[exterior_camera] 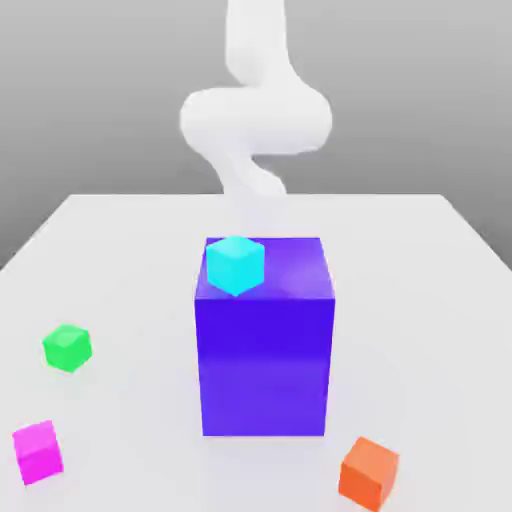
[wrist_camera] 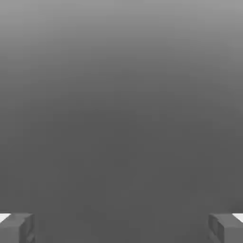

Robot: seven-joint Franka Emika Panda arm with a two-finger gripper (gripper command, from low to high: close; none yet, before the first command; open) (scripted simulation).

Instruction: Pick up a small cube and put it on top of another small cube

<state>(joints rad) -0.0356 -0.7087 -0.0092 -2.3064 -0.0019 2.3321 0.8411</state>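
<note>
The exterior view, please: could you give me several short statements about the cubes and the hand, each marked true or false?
1. The cyan cube sits on top of the big blue-purple block. True.
2. The magenta cube is stacked on the green cube. False: both lie apart on the table.
3. The orange cube lies toward the exterior view's right. True.
4. The hand holds a cube. False: its fingers stand wide apart with nothing between.
</note>
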